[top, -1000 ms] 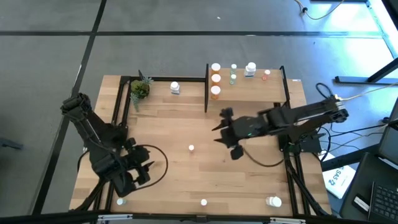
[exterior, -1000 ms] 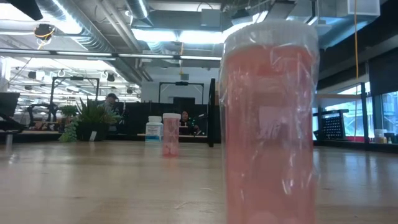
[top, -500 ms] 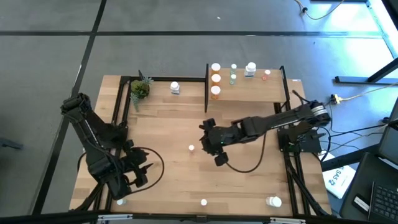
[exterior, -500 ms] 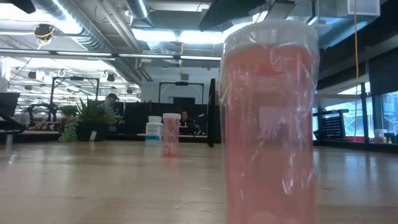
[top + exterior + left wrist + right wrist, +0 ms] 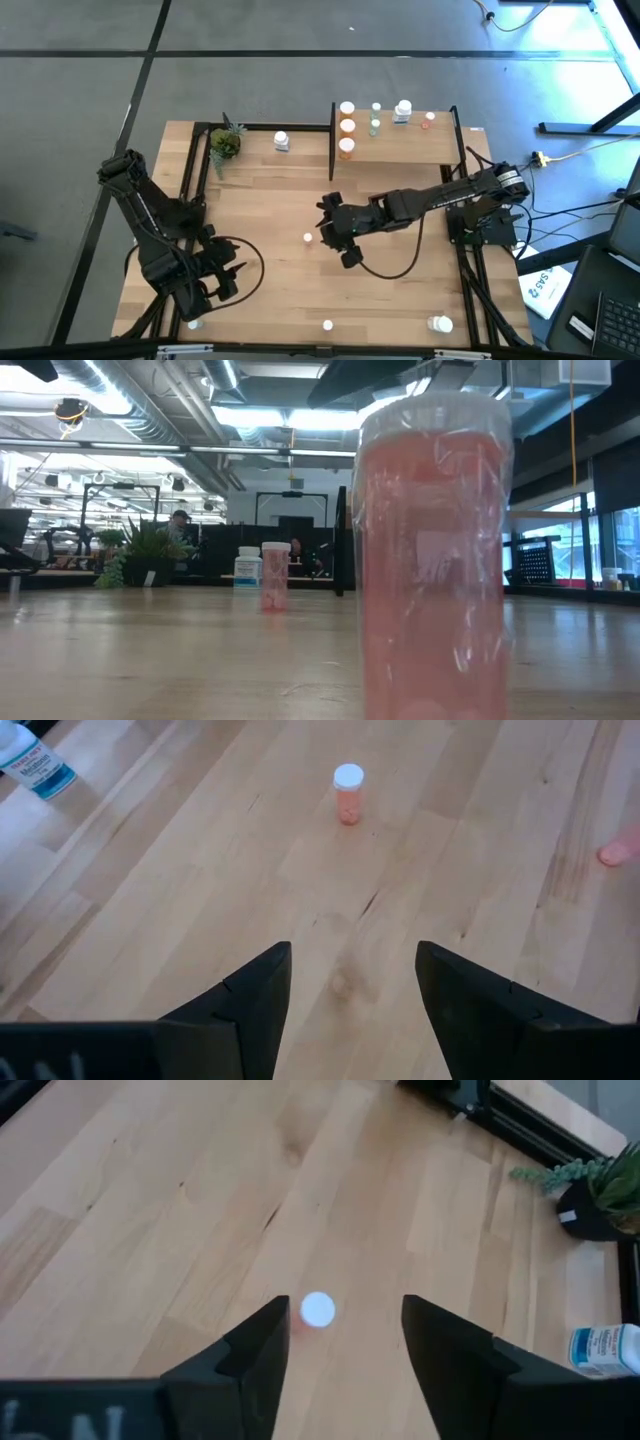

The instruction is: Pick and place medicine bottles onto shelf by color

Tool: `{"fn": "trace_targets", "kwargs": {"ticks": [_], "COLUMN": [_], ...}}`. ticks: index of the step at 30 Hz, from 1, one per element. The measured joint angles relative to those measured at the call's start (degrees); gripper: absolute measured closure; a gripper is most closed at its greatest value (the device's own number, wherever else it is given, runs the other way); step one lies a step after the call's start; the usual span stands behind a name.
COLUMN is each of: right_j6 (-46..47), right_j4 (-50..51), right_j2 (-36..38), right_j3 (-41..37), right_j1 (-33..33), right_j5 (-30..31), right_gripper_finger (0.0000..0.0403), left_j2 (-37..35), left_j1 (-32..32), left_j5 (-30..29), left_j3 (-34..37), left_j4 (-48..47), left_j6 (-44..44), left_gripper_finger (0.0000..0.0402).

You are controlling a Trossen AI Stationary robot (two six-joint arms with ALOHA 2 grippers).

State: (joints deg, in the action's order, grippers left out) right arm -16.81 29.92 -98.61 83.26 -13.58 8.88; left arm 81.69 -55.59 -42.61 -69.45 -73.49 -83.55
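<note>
A pinkish-red bottle point(image 5: 307, 238) with a white cap stands upright in the middle of the table. My right gripper point(image 5: 322, 226) is open just to its right; in the right wrist view the cap point(image 5: 318, 1309) shows a little ahead of my right gripper point(image 5: 345, 1315), not touched. My left gripper point(image 5: 228, 272) is open and empty near the table's front left; its wrist view shows the same bottle point(image 5: 348, 792) farther off. The shelf point(image 5: 400, 148) at the back right carries several bottles: orange point(image 5: 346, 126), green point(image 5: 375, 125), white point(image 5: 402, 112) and pinkish point(image 5: 429, 120).
A second pinkish-red bottle point(image 5: 328, 325) stands at the front edge, close before the low camera point(image 5: 430, 560). A white bottle point(image 5: 440, 323) lies front right, another point(image 5: 281, 141) stands at the back beside the potted plant point(image 5: 225, 143). A small bottle point(image 5: 195, 323) sits front left.
My right gripper has reached toward the table's left edge and slightly nearer, from beside the shelf's front to the pinkish-red bottle in the middle of the table. The bottle has stayed where it was.
</note>
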Motion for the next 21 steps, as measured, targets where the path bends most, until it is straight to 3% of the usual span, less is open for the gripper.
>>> {"fn": "trace_targets", "kwargs": {"ticks": [3,7,11,21], "right_j6": [-0.1,0.9,1.4,0.9], "right_j4": [-0.5,-0.8,-1.6,-6.6], "right_j2": [0.0,-0.6,-3.3,-10.6], "right_j3": [0.0,0.0,0.0,0.0], "right_j1": [0.1,1.0,2.6,4.9], "right_j5": [-0.4,-5.5,-10.2,-13.5], "right_gripper_finger": [0.0188,0.0171,0.0171,0.0184], "left_j2": [0.0,0.0,0.0,0.0], "left_j1": [0.0,0.0,0.0,0.0], "left_j5": [0.0,0.0,0.0,0.0], "left_j3": [0.0,0.0,0.0,0.0], "left_j4": [0.0,0.0,0.0,0.2], "left_j6": [0.0,0.0,0.0,-0.1], "left_gripper_finger": [0.0193,0.0193,0.0193,0.0193]}}
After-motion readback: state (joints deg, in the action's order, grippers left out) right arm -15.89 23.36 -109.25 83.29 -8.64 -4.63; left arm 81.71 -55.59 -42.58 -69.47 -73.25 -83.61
